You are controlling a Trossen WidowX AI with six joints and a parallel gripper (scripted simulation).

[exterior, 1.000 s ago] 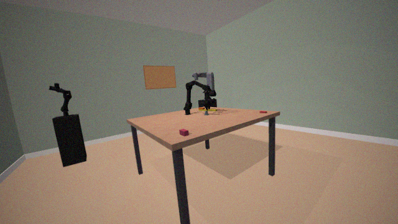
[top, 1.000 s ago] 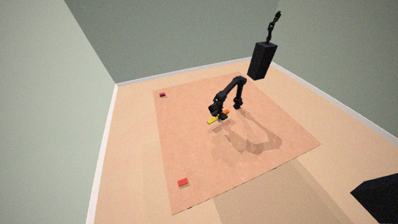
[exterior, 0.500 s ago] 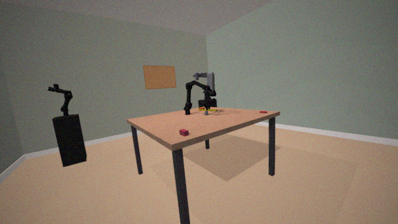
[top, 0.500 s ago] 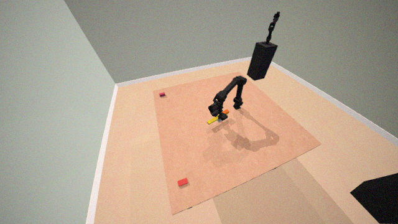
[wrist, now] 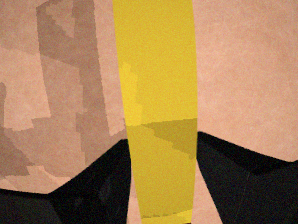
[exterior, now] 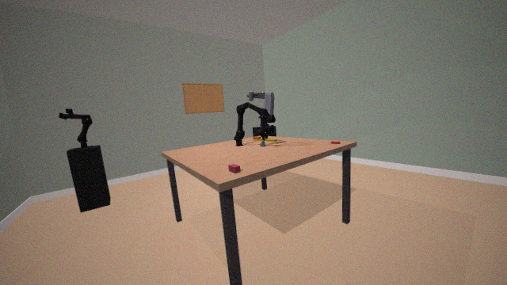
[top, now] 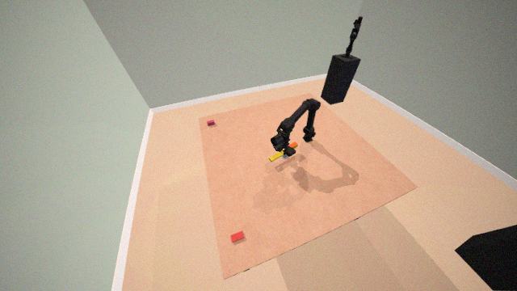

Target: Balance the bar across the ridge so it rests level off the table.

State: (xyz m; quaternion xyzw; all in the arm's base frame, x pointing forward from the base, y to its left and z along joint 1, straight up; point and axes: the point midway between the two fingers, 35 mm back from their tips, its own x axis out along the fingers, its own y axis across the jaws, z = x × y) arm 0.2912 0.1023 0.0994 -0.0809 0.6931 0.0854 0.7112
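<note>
The bar (top: 275, 157) (exterior: 270, 139) (wrist: 155, 60) has a yellow half and an orange half. It lies about level across the small grey-blue ridge (top: 285, 156) (exterior: 262, 145) near the middle of the table (top: 363, 182) (exterior: 198, 156), with its ends off the table top. My gripper (top: 287, 150) (exterior: 264, 136) (wrist: 161, 143) reaches down over the bar's middle. In the wrist view the yellow half runs up between my two dark fingers. A thin strip of table shows on each side between finger and bar, but only below the fingertips, which touch it. The ridge is hidden in the wrist view.
A magenta cube (top: 210, 123) (exterior: 234, 168) sits near one table corner. A flat red block (top: 237, 236) (exterior: 335, 142) lies near another corner. A black pedestal (top: 340, 78) (exterior: 88, 178) with a second small arm stands off the table.
</note>
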